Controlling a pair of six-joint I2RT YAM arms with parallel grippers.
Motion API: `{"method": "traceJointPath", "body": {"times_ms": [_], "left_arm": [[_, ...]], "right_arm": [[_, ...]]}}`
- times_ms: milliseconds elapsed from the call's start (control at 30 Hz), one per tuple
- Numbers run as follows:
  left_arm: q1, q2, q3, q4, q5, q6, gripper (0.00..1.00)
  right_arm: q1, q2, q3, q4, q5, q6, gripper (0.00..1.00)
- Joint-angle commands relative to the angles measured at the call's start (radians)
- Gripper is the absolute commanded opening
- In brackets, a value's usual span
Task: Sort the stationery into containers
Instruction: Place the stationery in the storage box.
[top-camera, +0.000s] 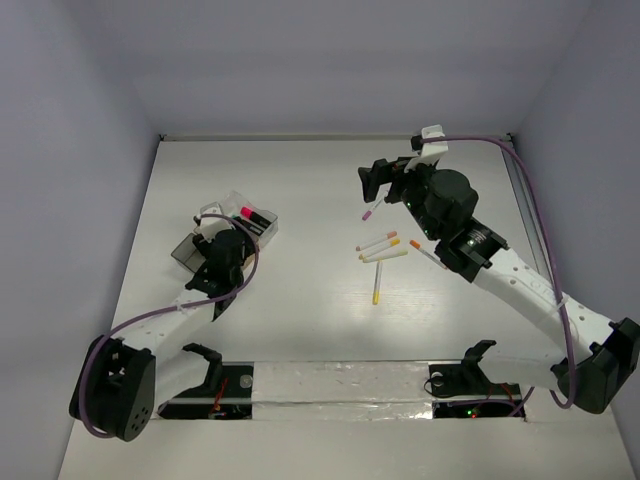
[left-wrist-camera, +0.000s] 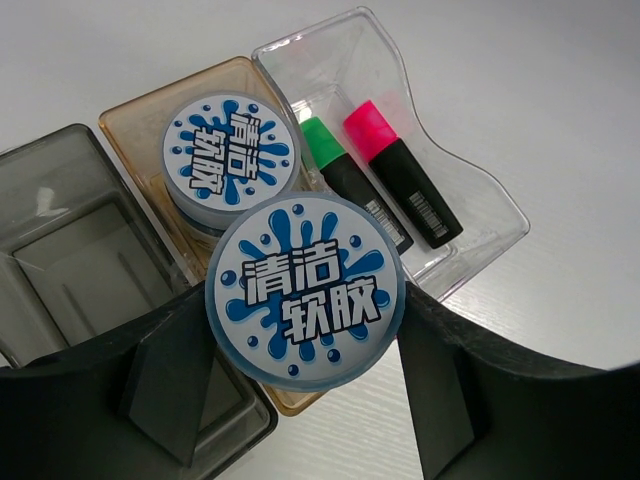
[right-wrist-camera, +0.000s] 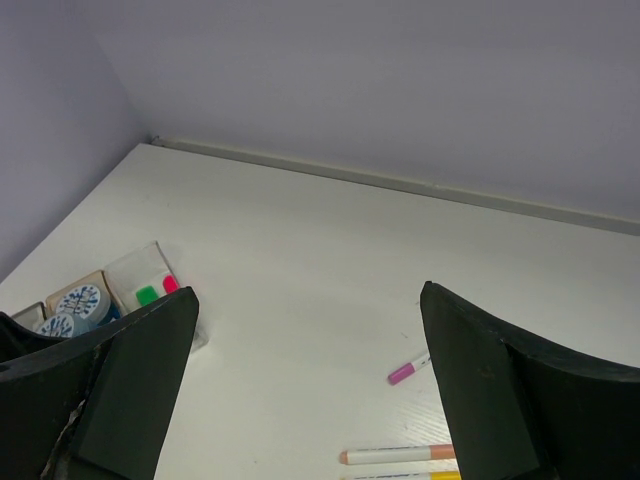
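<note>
In the left wrist view my left gripper (left-wrist-camera: 305, 345) is partly open around a round blue-white disc (left-wrist-camera: 305, 290), held over the near end of the tan tray (left-wrist-camera: 130, 130). A second disc (left-wrist-camera: 230, 150) lies in that tray. The clear tray (left-wrist-camera: 470, 195) holds a green-capped marker (left-wrist-camera: 345, 175) and a pink-capped marker (left-wrist-camera: 400, 170). The smoky grey tray (left-wrist-camera: 70, 240) holds nothing that I can see. My right gripper (top-camera: 375, 180) hangs open above the table at the back, right of centre, with nothing between its fingers. Below it lie a pink-tipped pen (right-wrist-camera: 408, 371) and an orange-tipped pen (right-wrist-camera: 400, 455).
Several thin white pens (top-camera: 380, 250) lie loose mid-table right of centre, one with a yellow tip (top-camera: 377, 283) nearest the arms. The containers (top-camera: 235, 225) sit at the left middle under the left gripper (top-camera: 212, 232). Walls close in the table on three sides.
</note>
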Motion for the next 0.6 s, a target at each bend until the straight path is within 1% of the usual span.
{"method": "traceJointPath", "body": {"times_ms": [0,67,167,333,433,467,533,567], "left_arm": [[0.005,-0.004,0.046,0.047,0.004,-0.016,0.64],[0.005,-0.007,0.046,0.050,0.010,-0.016,0.71],[0.005,-0.023,0.046,0.056,0.023,-0.010,0.75],[0.005,-0.052,0.054,0.056,0.053,-0.004,0.77],[-0.004,-0.065,0.072,0.073,0.137,0.004,0.70],[-0.031,-0.067,0.075,0.105,0.162,0.007,0.67],[-0.071,-0.056,0.112,0.131,0.208,0.022,0.59],[-0.097,-0.043,0.135,0.134,0.210,0.041,0.57]], "right_arm": [[-0.004,-0.004,0.049,0.029,0.010,-0.008,0.98],[-0.004,0.004,0.054,0.028,0.019,-0.012,0.98],[-0.004,0.019,0.060,0.022,0.035,-0.012,0.98],[-0.004,0.010,0.058,0.022,0.041,-0.010,0.98],[-0.004,-0.010,0.051,0.029,0.048,-0.005,0.97],[-0.004,-0.025,0.048,0.034,0.050,-0.002,0.96],[-0.004,-0.042,0.038,0.045,0.062,0.004,0.93],[-0.004,-0.053,0.035,0.049,0.073,0.011,0.88]]}}
